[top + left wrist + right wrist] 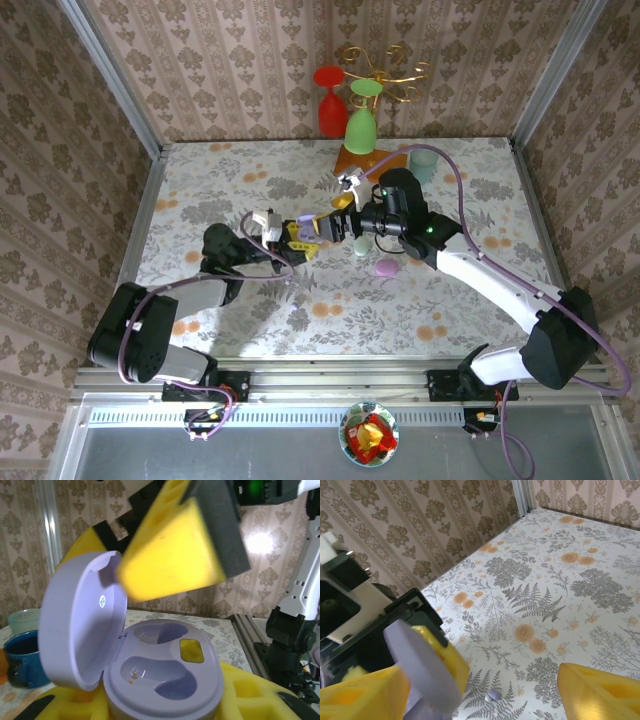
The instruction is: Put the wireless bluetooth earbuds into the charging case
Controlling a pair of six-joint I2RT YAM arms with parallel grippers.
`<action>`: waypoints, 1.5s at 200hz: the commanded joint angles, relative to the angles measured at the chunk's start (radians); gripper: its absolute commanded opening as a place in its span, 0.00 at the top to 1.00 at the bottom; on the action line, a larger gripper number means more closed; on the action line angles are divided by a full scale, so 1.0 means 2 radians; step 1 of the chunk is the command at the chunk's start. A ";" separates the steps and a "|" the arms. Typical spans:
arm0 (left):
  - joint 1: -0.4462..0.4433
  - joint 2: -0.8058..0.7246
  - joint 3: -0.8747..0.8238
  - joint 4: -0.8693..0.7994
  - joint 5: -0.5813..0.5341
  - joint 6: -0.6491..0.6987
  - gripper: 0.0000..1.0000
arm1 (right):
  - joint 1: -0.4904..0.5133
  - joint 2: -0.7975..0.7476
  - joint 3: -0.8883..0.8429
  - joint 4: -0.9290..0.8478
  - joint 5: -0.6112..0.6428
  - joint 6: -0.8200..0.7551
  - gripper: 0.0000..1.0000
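Currently the left gripper is clamped on the open lavender charging case, its 2 wells empty, while the right gripper hovers beside the raised lid with fingers spread wide, holding nothing. A small purple earbud lies near the middle of the floral tabletop, below those fingers; best to descend straight over it, pinch lightly, and stay clear of the lid.
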 commanded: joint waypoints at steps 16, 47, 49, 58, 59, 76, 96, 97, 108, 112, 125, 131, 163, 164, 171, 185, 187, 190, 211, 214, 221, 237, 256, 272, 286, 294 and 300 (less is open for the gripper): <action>0.019 0.009 0.006 0.016 -0.020 -0.024 0.69 | -0.002 -0.018 0.000 0.022 -0.017 0.020 0.20; 0.040 0.017 0.003 0.014 -0.052 -0.027 0.70 | -0.002 -0.030 -0.014 0.015 0.018 0.057 0.20; 0.043 0.018 0.003 0.014 -0.053 -0.026 0.70 | -0.002 -0.031 -0.014 0.012 0.023 0.062 0.20; 0.054 0.021 0.002 0.014 -0.060 -0.021 0.70 | -0.002 -0.034 -0.020 0.002 0.042 0.087 0.21; 0.055 0.021 0.002 0.014 -0.061 -0.020 0.70 | -0.002 -0.034 -0.021 0.001 0.044 0.090 0.21; 0.075 0.024 -0.002 0.014 -0.073 -0.007 0.70 | -0.002 -0.038 -0.044 -0.006 0.064 0.142 0.23; 0.098 0.023 -0.009 0.015 -0.093 0.007 0.69 | 0.005 -0.032 -0.085 0.019 0.059 0.212 0.28; 0.099 0.023 -0.009 0.015 -0.094 0.008 0.69 | 0.005 -0.032 -0.087 0.021 0.059 0.216 0.28; 0.110 0.021 -0.012 0.014 -0.100 0.019 0.69 | 0.013 -0.022 -0.108 0.042 0.058 0.248 0.33; 0.115 0.021 -0.013 0.014 -0.103 0.021 0.69 | 0.017 -0.019 -0.115 0.050 0.059 0.257 0.34; 0.127 0.020 -0.014 0.014 -0.107 0.022 0.69 | 0.029 -0.002 -0.129 0.065 0.060 0.279 0.36; 0.132 0.020 -0.015 0.014 -0.106 0.022 0.69 | 0.036 0.004 -0.131 0.069 0.061 0.282 0.37; 0.148 0.017 -0.020 0.014 -0.113 0.025 0.69 | 0.059 0.085 -0.104 0.042 0.037 0.300 0.43; 0.148 0.017 -0.020 0.014 -0.113 0.025 0.69 | 0.060 0.087 -0.104 0.042 0.036 0.301 0.43; 0.151 0.016 -0.021 0.015 -0.113 0.025 0.69 | 0.067 0.102 -0.099 0.042 0.032 0.309 0.45; 0.157 0.014 -0.023 0.015 -0.117 0.026 0.69 | 0.082 0.133 -0.087 0.032 0.016 0.319 0.47; 0.158 0.014 -0.023 0.015 -0.117 0.026 0.69 | 0.085 0.136 -0.085 0.031 0.014 0.320 0.48; 0.160 0.014 -0.024 0.015 -0.117 0.027 0.69 | 0.088 0.141 -0.083 0.030 0.012 0.321 0.48; 0.167 0.012 -0.027 0.015 -0.121 0.027 0.69 | 0.116 0.169 -0.060 0.010 0.006 0.311 0.50; 0.169 0.011 -0.028 0.015 -0.122 0.027 0.69 | 0.120 0.173 -0.055 0.004 0.006 0.307 0.51; 0.171 0.011 -0.029 0.015 -0.124 0.027 0.69 | 0.127 0.182 -0.043 -0.012 0.011 0.300 0.52; 0.176 0.008 -0.030 0.015 -0.132 0.027 0.68 | 0.136 0.205 -0.027 -0.028 0.012 0.297 0.53; 0.185 0.008 -0.030 0.015 -0.138 0.026 0.68 | 0.139 0.231 -0.009 -0.039 -0.012 0.303 0.54; 0.191 0.007 -0.030 0.015 -0.137 0.023 0.69 | 0.146 0.247 0.010 -0.057 -0.032 0.299 0.55; 0.194 0.006 -0.030 0.016 -0.138 0.023 0.68 | 0.158 0.259 0.025 -0.070 -0.045 0.292 0.55; 0.196 0.005 -0.030 0.016 -0.139 0.023 0.68 | 0.164 0.268 0.035 -0.081 -0.051 0.290 0.55; 0.197 0.004 -0.031 0.016 -0.140 0.023 0.68 | 0.168 0.275 0.041 -0.086 -0.053 0.289 0.55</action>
